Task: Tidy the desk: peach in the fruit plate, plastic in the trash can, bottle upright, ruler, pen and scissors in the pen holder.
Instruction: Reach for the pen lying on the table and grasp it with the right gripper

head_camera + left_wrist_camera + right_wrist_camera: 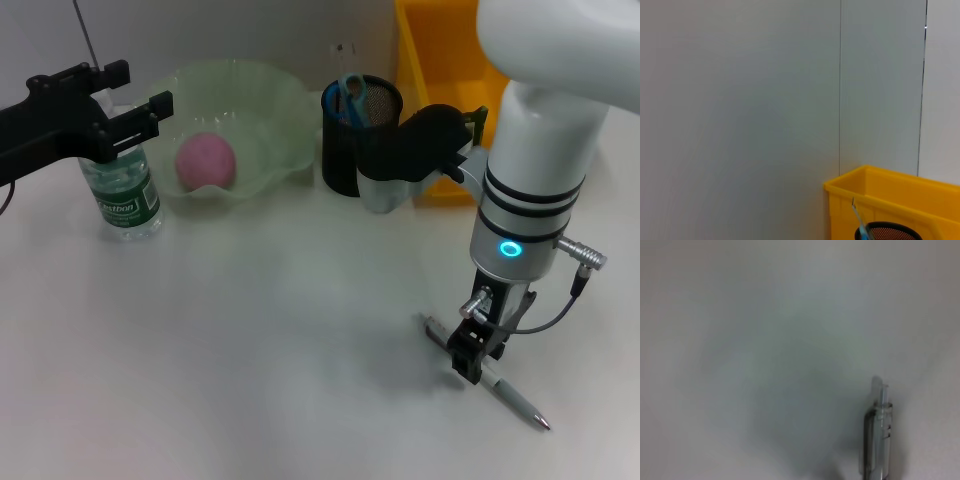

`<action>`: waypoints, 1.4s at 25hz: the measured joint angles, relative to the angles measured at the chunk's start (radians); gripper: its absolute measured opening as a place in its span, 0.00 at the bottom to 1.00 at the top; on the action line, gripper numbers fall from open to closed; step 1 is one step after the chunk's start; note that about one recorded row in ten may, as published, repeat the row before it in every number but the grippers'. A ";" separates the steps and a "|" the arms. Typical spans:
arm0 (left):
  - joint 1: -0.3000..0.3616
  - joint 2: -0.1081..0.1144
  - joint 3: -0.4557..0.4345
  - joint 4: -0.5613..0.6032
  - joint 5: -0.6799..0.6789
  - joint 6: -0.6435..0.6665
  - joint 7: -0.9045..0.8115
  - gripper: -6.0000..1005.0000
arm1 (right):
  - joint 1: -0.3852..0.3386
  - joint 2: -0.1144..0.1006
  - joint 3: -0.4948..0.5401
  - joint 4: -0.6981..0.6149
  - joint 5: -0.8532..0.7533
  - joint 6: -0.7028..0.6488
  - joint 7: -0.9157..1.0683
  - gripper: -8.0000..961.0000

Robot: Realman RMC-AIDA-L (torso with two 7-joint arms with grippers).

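The silver pen (510,392) lies on the white desk at the front right, and my right gripper (476,352) is down over its middle. The right wrist view shows one end of the pen (879,440) on the desk. The clear bottle (124,198) with its green label stands upright at the back left, my left gripper (128,98) open above its top. The pink peach (205,160) rests in the pale green fruit plate (285,110). Blue-handled scissors (349,92) stand in the black mesh pen holder (345,150). The ruler and the plastic are out of view.
The yellow trash can (437,60) stands behind the pen holder, and its rim (890,187) also shows in the left wrist view. A grey cylinder (382,192) under a black part on my right arm shows beside the pen holder. My right arm's white body (535,150) rises over the right side.
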 joint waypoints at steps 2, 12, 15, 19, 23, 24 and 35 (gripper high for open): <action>0.000 0.000 0.000 0.001 0.000 0.000 0.000 0.66 | 0.000 0.000 0.000 0.000 0.001 0.001 0.000 0.41; 0.001 0.000 0.000 0.002 -0.001 0.000 0.009 0.66 | 0.001 0.000 -0.003 0.016 0.001 0.015 0.000 0.39; 0.001 -0.001 0.000 0.003 -0.003 0.000 0.010 0.66 | 0.002 0.000 -0.004 0.018 0.001 0.016 0.000 0.39; 0.002 -0.001 0.000 0.003 -0.004 0.000 0.010 0.66 | 0.002 0.000 -0.012 0.019 0.001 0.017 0.000 0.38; 0.003 -0.002 0.000 0.003 -0.004 0.000 0.011 0.66 | 0.003 0.002 -0.016 0.020 0.001 0.021 0.000 0.37; 0.003 -0.002 0.000 0.003 -0.004 0.000 0.011 0.66 | 0.004 0.002 -0.016 0.020 0.001 0.022 0.000 0.37; 0.005 -0.002 0.000 0.003 -0.005 0.004 0.011 0.66 | 0.004 0.002 -0.017 0.020 0.003 0.025 0.000 0.34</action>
